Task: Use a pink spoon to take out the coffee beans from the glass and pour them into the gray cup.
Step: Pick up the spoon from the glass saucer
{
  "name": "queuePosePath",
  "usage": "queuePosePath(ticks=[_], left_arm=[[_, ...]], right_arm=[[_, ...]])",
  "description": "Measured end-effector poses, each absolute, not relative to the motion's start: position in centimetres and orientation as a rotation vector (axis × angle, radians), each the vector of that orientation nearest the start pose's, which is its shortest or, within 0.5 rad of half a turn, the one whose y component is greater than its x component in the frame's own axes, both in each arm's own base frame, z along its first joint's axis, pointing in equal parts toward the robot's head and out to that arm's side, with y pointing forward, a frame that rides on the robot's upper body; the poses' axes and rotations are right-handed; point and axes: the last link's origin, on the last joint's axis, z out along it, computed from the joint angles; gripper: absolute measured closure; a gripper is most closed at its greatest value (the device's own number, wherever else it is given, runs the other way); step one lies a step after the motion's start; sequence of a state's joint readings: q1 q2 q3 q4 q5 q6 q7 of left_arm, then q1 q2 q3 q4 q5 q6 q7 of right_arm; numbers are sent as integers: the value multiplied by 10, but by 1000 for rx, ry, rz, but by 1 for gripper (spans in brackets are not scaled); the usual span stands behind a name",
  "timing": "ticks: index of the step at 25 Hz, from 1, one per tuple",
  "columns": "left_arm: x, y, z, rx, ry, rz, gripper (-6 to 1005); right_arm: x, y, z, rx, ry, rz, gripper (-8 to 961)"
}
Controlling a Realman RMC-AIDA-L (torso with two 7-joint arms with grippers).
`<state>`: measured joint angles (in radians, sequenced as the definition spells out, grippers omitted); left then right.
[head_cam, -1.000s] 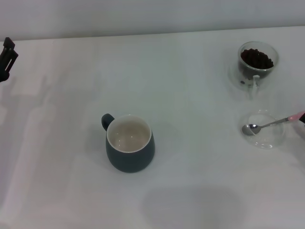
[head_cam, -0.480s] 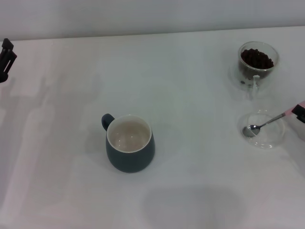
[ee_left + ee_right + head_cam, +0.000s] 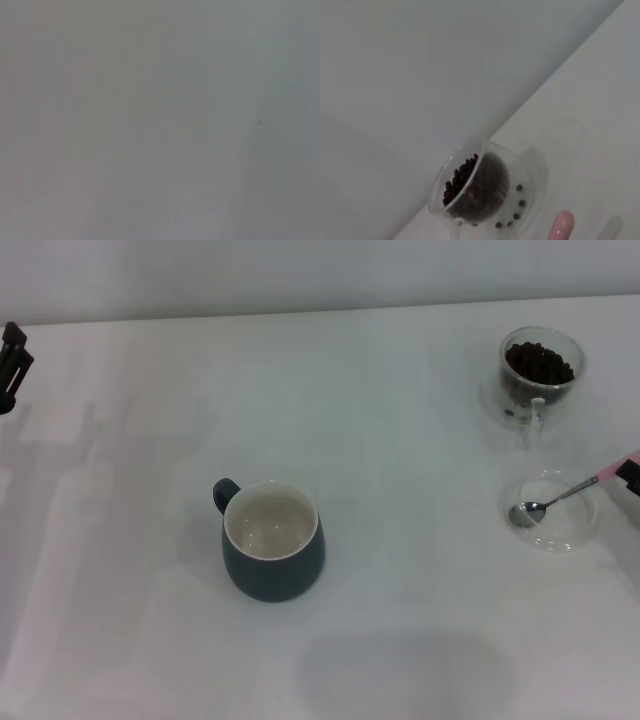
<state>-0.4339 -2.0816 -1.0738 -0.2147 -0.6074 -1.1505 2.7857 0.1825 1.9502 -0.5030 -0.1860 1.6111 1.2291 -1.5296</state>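
Pink spoon [image 3: 560, 501] sat at about 3 o'clock on the table [image 3: 400, 390], its metal bowl resting in the flat clear dish [image 3: 553, 511], neck slanting up toward the right edge where the pink handle end met your right gripper [image 3: 631, 476]. Only a dark sliver of that gripper showed at the frame edge, touching or right at the handle tip; I could not tell whether the fingers were clenched on it or released. The right wrist view showed the glass of beans and the pink handle tip [image 3: 561, 225], no fingers.

The glass [image 3: 541, 373] stood at roughly 1–2 o'clock, just beyond the dish, apparently full of coffee beans [image 3: 540, 363]. In the right wrist view a few beans looked to sit low against the double wall, beneath the main pile.

The gray cup [image 3: 270, 541] was near centre, toward 7 o'clock, handle pointing to about 10 o'clock, well apart from the glass and spoon. The cream inside looked empty, no beans seen.

Your left gripper [image 3: 12, 360] was parked at 9–10 o'clock at the frame edge, far from everything; finger state not readable. The left wrist view showed nothing usable.

Progress, as I judged it: barely begun. You were at the spoon pickup. No scoop or pour done; lifting, scooping, carrying across and tipping all remained.
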Motion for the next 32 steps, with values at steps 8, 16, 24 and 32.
queuePosePath(ticks=[8, 16, 24, 32], left_arm=[[-311, 342, -12, -1572, -667, -900, 107], [-312, 341, -12, -1571, -669, -898, 107], [-314, 341, -10, -1553, -677, -898, 107], [-314, 341, -10, -1549, -678, -899, 106]], right_arm=[[426, 235, 29, -1472, 1654, 1027, 560], [423, 242, 24, -1434, 1655, 1048, 578], [423, 241, 25, -1431, 1657, 1052, 596], [422, 242, 23, -1434, 1659, 1056, 832]])
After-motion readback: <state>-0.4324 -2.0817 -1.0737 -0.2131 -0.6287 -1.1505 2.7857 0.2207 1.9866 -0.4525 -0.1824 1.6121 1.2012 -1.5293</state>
